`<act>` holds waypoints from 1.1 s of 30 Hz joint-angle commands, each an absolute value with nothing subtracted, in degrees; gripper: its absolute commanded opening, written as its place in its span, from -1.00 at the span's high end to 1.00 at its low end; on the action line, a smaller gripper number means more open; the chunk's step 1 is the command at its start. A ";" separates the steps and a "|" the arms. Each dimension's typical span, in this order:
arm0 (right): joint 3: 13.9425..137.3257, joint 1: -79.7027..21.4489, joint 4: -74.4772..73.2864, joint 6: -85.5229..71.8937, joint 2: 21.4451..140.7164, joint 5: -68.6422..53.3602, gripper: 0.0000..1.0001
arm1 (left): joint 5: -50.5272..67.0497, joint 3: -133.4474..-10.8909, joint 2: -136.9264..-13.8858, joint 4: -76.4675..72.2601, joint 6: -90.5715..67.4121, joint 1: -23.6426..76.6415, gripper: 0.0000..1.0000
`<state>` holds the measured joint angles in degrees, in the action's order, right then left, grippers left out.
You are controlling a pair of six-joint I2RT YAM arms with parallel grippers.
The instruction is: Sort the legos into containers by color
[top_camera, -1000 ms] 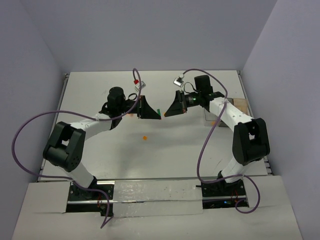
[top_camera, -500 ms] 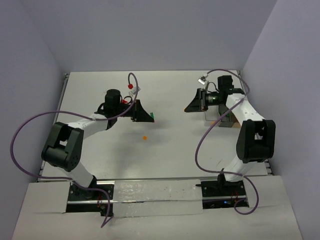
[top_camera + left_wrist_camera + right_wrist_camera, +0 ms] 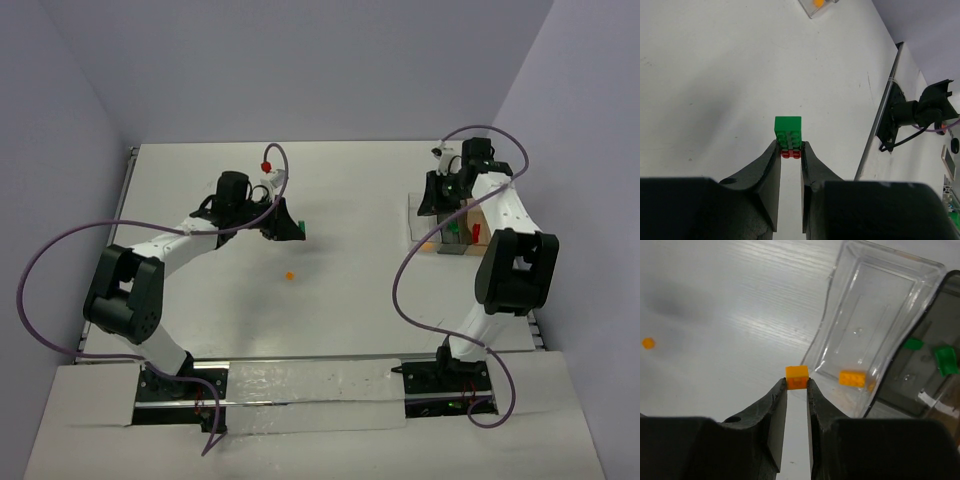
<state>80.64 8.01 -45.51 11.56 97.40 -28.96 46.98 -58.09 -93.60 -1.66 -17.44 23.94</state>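
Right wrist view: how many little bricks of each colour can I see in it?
Orange: 3, a held brick in the right end effector, a loose brick on the table, a binned brick in the clear bin.
Green: 2, green bricks in the neighbouring bin.
Total: 5.

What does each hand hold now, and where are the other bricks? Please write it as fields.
left hand: shut on green brick, red brick against it
right hand: shut on orange brick, near clear bin
clear bin: second orange brick inside
next bin: green bricks
table: one loose orange brick
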 commanded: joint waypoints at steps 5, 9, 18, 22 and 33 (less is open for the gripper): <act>84.49 7.73 -45.81 11.34 104.06 -19.87 0.79 | 45.78 -61.26 -91.06 2.40 -12.28 24.28 1.00; 84.89 7.65 -46.05 10.91 105.37 -20.34 0.04 | 46.21 -61.10 -91.40 2.98 -11.70 24.43 1.00; 88.24 6.56 -48.76 11.09 102.44 -28.82 -0.19 | 51.03 -60.50 -92.49 4.77 -9.84 24.90 1.00; 88.62 4.76 -50.61 13.91 99.05 -47.89 -0.12 | 57.43 -59.18 -91.63 3.96 -9.25 25.49 1.00; 80.85 -14.03 -41.01 10.47 93.11 -69.35 -0.09 | 66.94 -57.86 -88.75 0.72 -12.70 27.78 1.00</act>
